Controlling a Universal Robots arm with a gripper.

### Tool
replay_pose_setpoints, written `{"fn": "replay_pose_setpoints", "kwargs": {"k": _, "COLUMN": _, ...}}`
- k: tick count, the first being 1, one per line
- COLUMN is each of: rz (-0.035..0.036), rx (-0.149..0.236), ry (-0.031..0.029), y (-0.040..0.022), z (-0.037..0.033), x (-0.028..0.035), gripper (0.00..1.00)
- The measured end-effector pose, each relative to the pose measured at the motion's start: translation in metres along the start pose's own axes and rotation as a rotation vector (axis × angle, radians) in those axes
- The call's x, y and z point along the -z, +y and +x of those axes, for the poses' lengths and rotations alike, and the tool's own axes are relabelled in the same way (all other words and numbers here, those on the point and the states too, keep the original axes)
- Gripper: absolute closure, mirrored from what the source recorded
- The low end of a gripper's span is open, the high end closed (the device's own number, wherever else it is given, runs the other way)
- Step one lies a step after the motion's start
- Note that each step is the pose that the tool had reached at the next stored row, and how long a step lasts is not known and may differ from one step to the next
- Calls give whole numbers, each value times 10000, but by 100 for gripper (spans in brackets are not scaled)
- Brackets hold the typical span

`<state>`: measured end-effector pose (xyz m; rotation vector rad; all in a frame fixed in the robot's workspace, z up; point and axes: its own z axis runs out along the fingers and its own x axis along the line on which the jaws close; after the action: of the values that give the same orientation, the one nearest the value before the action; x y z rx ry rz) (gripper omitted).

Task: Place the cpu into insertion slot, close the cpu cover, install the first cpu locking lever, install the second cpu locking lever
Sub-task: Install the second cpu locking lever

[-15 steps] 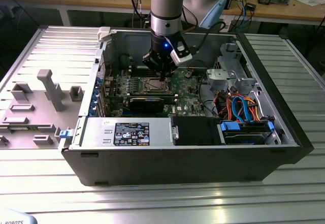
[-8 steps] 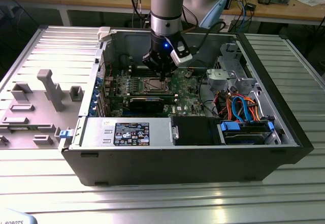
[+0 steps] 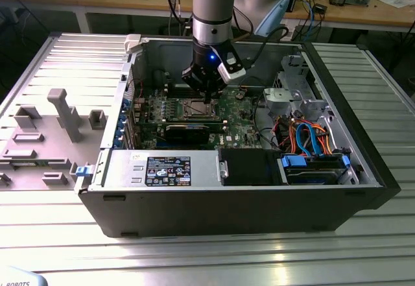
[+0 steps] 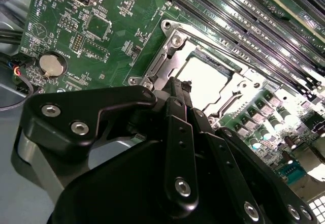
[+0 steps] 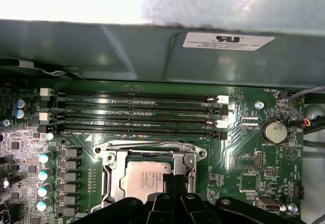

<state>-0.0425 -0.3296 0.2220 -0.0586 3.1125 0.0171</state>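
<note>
Gripper hangs just above the insertion slot on the green motherboard, its fingers pressed together on nothing; the cpu lies in that slot with the cpu cover framing it

A green motherboard with fine silver traces sits inside a dark grey case. In both wrist views, the cpu has a pale silver-grey top, framed by the shiny silver cover. Black memory slots run in parallel stripes with white end clips. The end effector is matte black with silver screw heads. A round silver coin battery lies on the green board. In the exterior view, orange and blue cables curl near blue drive tabs. The counter is ribbed light grey metal.
</note>
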Motion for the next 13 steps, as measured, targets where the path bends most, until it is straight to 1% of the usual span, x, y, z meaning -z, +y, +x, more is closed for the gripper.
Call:
{"fn": "replay_pose_setpoints", "kwargs": {"k": 1, "rz": 0, "rx": 0, "ry": 0, "y": 0, "z": -1, "x": 0, "gripper": 89}}
{"fn": "replay_pose_setpoints", "kwargs": {"k": 3, "rz": 3, "rx": -2, "ry": 5, "y": 0, "z": 3, "x": 22, "gripper": 89}}
{"fn": "replay_pose_setpoints", "kwargs": {"k": 4, "rz": 4, "rx": -1, "ry": 6, "y": 0, "z": 4, "x": 49, "gripper": 89}}
{"fn": "replay_pose_setpoints", "kwargs": {"k": 5, "rz": 6, "rx": 2, "ry": 42, "y": 1, "z": 1, "x": 115, "gripper": 89}}
{"fn": "replay_pose_setpoints", "kwargs": {"k": 7, "rz": 5, "rx": -1, "ry": 70, "y": -11, "z": 1, "x": 155, "gripper": 89}}
{"fn": "replay_pose_setpoints", "kwargs": {"k": 8, "rz": 3, "rx": -2, "ry": 81, "y": -30, "z": 2, "x": 156, "gripper": 89}}
{"fn": "replay_pose_setpoints", "kwargs": {"k": 9, "rz": 6, "rx": -2, "ry": 94, "y": -80, "z": 4, "x": 157, "gripper": 89}}
{"fn": "replay_pose_setpoints", "kwargs": {"k": 13, "rz": -10, "rx": -3, "ry": 100, "y": -271, "z": 11, "x": 157, "gripper": 89}}
